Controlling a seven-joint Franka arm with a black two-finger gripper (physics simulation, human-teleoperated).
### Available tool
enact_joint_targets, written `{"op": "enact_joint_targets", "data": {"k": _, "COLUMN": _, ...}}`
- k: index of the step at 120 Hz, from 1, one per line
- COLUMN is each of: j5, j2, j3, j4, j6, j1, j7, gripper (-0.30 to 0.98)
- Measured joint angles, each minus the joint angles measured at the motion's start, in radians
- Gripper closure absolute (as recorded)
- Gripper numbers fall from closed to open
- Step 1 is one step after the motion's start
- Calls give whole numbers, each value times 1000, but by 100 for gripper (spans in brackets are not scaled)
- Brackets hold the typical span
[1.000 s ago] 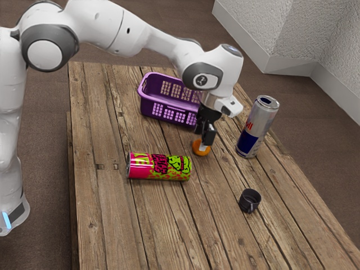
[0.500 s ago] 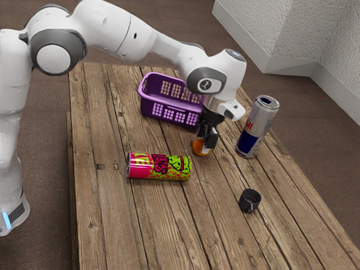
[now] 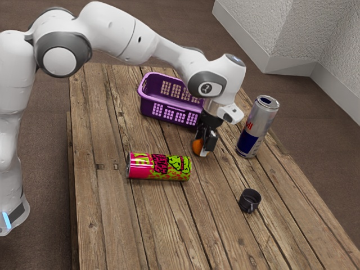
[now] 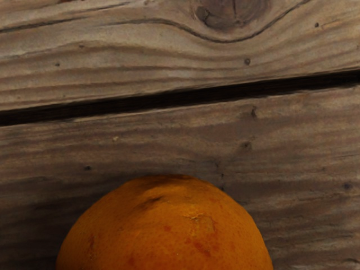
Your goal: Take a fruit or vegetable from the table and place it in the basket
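In the exterior view my gripper [image 3: 203, 147] is low over the table at an orange [image 3: 197, 147], covering part of the fruit. Whether it is gripping the orange cannot be made out. The wrist view has the top of the orange [image 4: 169, 230] just under the hand, with wooden planks beyond it. A purple basket [image 3: 169, 114] with lattice walls stands on the table behind the gripper, close to it.
A pink and green can [image 3: 160, 167] lies on its side towards the exterior view's left. To the gripper's other side stands a silver and blue can [image 3: 257, 126]. A small black cup [image 3: 250, 200] sits nearer the camera on the wooden table [image 3: 185, 230].
My hand has shifted slightly and come down lower around the orange, hiding more of its side towards the exterior view's right. The basket, cans and cup have stayed put.
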Motion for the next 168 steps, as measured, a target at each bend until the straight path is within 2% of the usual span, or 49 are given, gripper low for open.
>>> {"op": "enact_joint_targets", "data": {"k": 142, "j5": 0, "j2": 34, "j3": 1, "j4": 43, "j6": -8, "j1": 6, "j7": 2, "gripper": 6}}
{"op": "enact_joint_targets", "data": {"k": 168, "j5": 0, "j2": 36, "j3": 1, "j4": 43, "j6": -13, "j1": 6, "j7": 2, "gripper": 11}}
